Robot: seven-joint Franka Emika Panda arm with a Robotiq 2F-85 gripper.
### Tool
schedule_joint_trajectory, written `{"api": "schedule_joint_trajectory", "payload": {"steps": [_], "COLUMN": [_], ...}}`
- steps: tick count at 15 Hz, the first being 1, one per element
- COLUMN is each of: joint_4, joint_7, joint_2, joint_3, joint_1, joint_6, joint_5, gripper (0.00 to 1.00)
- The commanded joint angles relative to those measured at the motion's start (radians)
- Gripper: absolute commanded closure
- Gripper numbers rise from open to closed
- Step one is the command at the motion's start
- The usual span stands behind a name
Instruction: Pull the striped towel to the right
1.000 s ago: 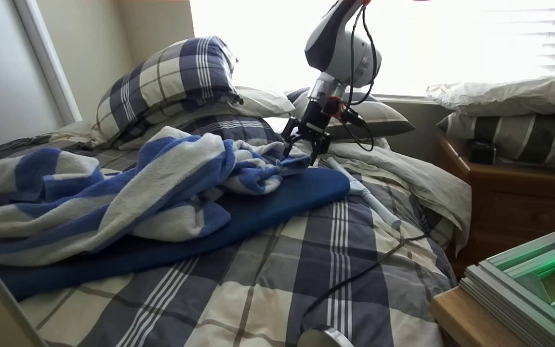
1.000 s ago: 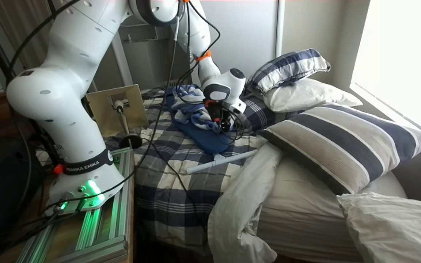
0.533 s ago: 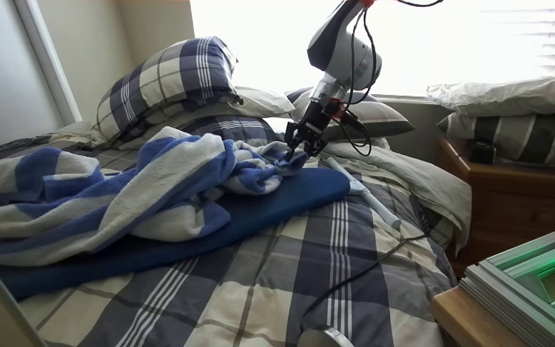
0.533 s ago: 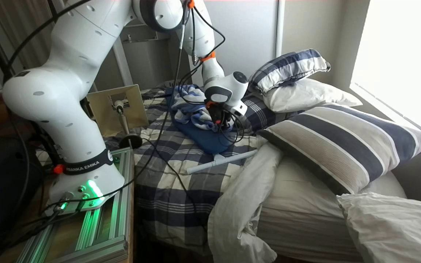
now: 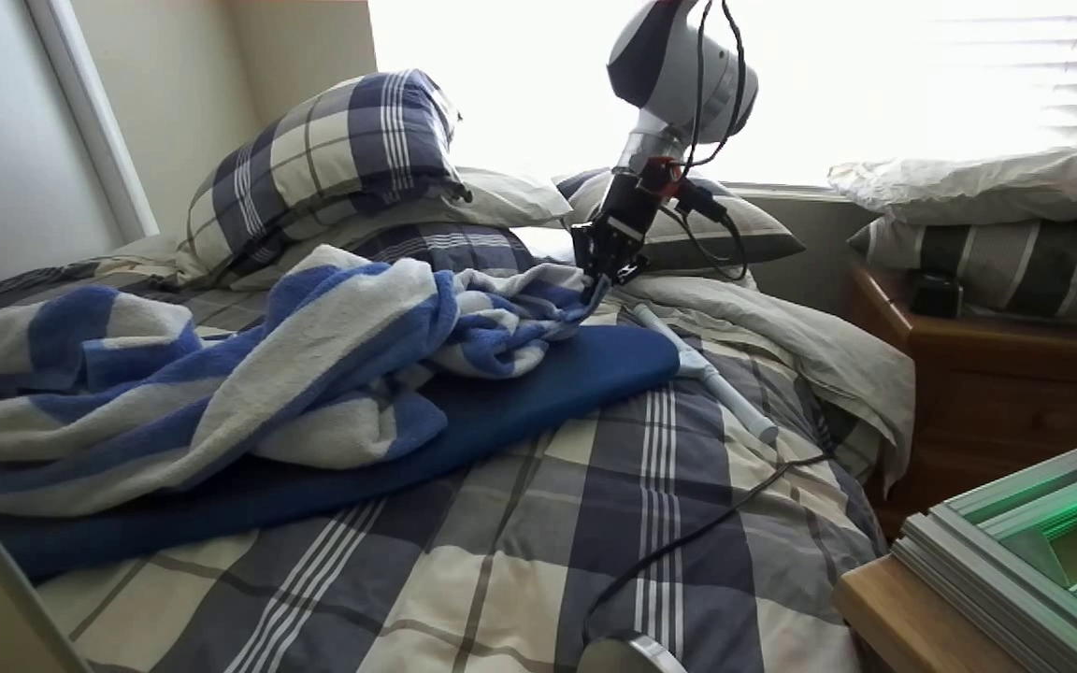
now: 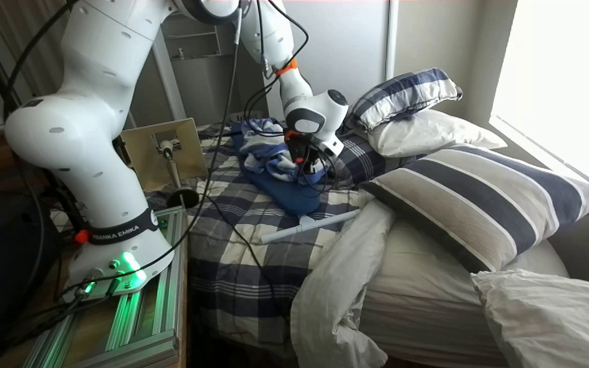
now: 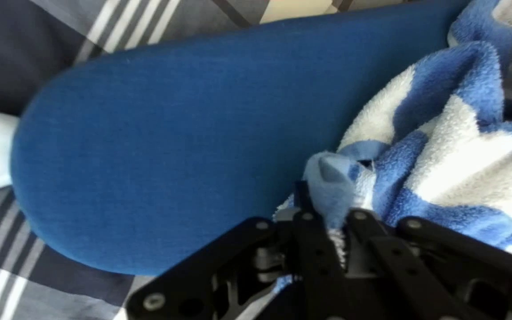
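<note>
On the blue board [image 7: 171, 155], the striped towel [image 5: 333, 355] lies bunched, a fold pinched in the gripper [image 7: 330, 213], so the grasp looks made and the next move likely calls for a steady pull rightward.

Blue board [image 7: 149, 151] free at rounded end; striped towel [image 7: 456, 160] obstructs beyond.

A plaid-covered bed [image 5: 501, 542] and heaped pillows [image 6: 478, 199] mark a bedroom.
</note>
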Motion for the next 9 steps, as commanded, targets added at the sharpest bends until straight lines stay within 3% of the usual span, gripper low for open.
{"api": "schedule_joint_trajectory", "payload": {"steps": [1, 7, 8, 9], "joint_4": [-0.205, -0.427, -0.449, -0.468], "joint_7": [0.2, 0.569, 0.621, 0.697], "joint_2": [-0.244, -0.563, -0.618, -0.662], "joint_3": [-0.061, -0.082, -0.153, -0.164], "joint_1": [0.048, 0.084, 0.16, 0.176], "joint_6": [-0.009, -0.038, -0.068, -0.091], "joint_5": [-0.018, -0.127, -0.124, -0.16], "gripper": [0.98, 0.98, 0.98, 0.98]}}
